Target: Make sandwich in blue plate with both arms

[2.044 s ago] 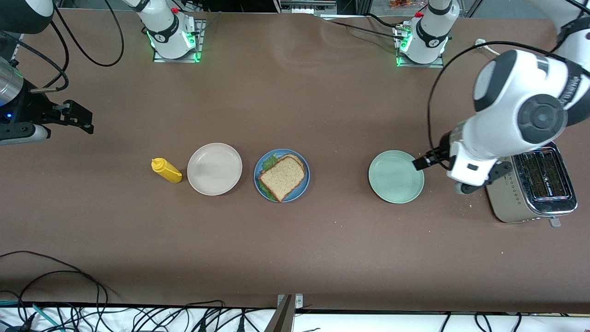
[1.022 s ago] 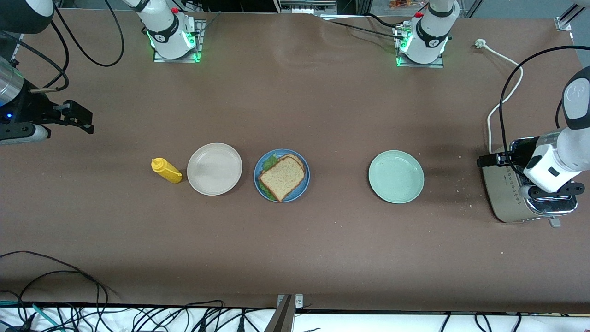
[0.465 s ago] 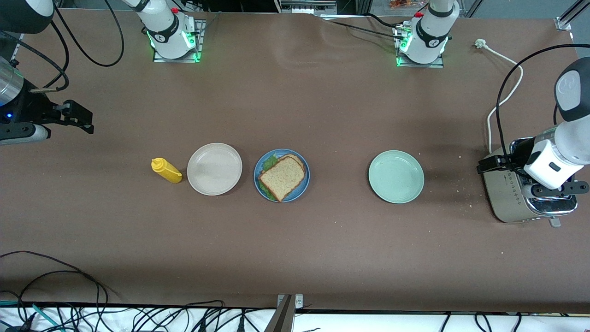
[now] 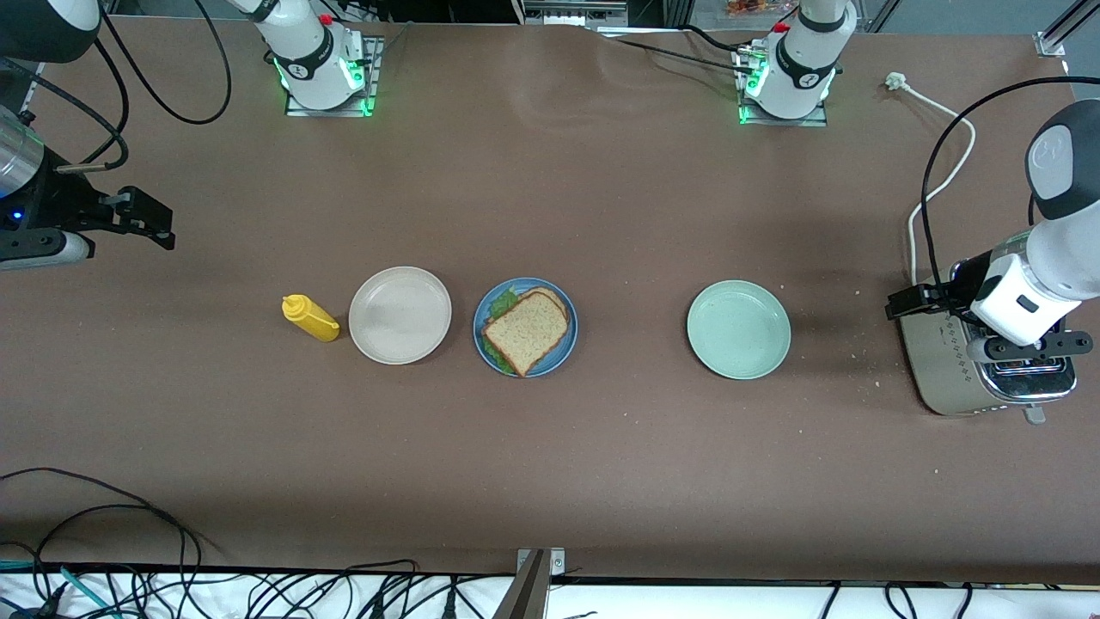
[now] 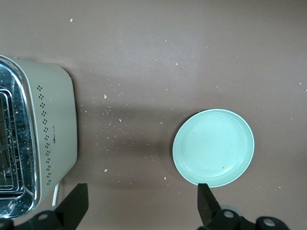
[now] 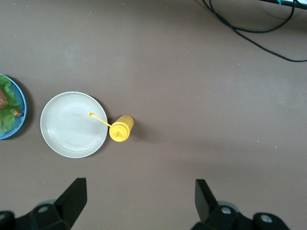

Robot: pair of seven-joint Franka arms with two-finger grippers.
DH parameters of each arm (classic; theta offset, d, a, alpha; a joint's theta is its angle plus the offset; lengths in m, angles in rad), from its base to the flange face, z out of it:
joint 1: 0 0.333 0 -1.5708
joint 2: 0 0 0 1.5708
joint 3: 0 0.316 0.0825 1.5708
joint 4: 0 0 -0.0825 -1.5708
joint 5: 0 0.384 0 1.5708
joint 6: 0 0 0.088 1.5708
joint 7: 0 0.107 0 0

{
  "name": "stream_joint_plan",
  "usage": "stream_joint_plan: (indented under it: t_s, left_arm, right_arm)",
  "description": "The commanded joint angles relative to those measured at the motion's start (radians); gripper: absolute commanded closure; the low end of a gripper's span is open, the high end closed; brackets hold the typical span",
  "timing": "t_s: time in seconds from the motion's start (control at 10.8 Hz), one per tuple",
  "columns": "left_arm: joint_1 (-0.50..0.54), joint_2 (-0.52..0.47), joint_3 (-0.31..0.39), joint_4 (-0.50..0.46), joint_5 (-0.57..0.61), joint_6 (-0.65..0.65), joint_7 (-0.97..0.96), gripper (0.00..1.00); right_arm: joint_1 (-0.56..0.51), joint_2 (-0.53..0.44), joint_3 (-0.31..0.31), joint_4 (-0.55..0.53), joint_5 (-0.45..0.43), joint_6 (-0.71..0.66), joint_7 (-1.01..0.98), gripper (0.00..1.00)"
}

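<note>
The sandwich (image 4: 526, 331), brown speckled bread over green lettuce, lies on the blue plate (image 4: 557, 357) in the middle of the table. A sliver of that blue plate (image 6: 22, 103) and the sandwich's lettuce (image 6: 6, 98) shows in the right wrist view. My left gripper (image 4: 1029, 347) hangs open and empty over the toaster, its fingers wide apart around bare table in the left gripper (image 5: 139, 206) wrist view. My right gripper (image 4: 51, 249) waits open and empty over the right arm's end of the table; the right gripper (image 6: 139, 203) holds nothing.
An empty beige plate (image 4: 400, 315) and a yellow mustard bottle (image 4: 309, 318) stand beside the blue plate toward the right arm's end. An empty pale green plate (image 4: 738, 329) and a steel toaster (image 4: 945, 378) with its white cord (image 4: 924, 206) are toward the left arm's end.
The left arm swung from beside the pale green plate to above the toaster, then shifted only slightly. The right arm and the sandwich stayed still.
</note>
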Motion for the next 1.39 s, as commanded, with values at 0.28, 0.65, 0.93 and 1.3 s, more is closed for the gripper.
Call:
stream_joint_plan:
  t_s: [0.28, 0.65, 0.93, 1.3]
  left_arm:
    - [0.003, -0.033, -0.010, -0.035, 0.019, 0.005, 0.004, 0.00]
    - [0.003, -0.031, -0.010, -0.035, 0.018, 0.005, 0.004, 0.00]
    - [0.003, -0.028, -0.010, -0.035, 0.018, 0.005, 0.004, 0.00]
    - [0.000, -0.026, -0.010, -0.035, 0.019, 0.005, 0.004, 0.00]
  right_arm:
    - [0.002, 0.004, 0.007, 0.022, -0.003, -0.007, 0.014, 0.00]
    - [0.005, 0.004, 0.008, 0.024, -0.002, -0.007, 0.013, 0.00]
    - [-0.003, 0.002, 0.000, 0.024, 0.073, -0.008, 0.003, 0.00]
    - [-0.003, 0.001, 0.000, 0.022, 0.078, -0.008, 0.000, 0.00]
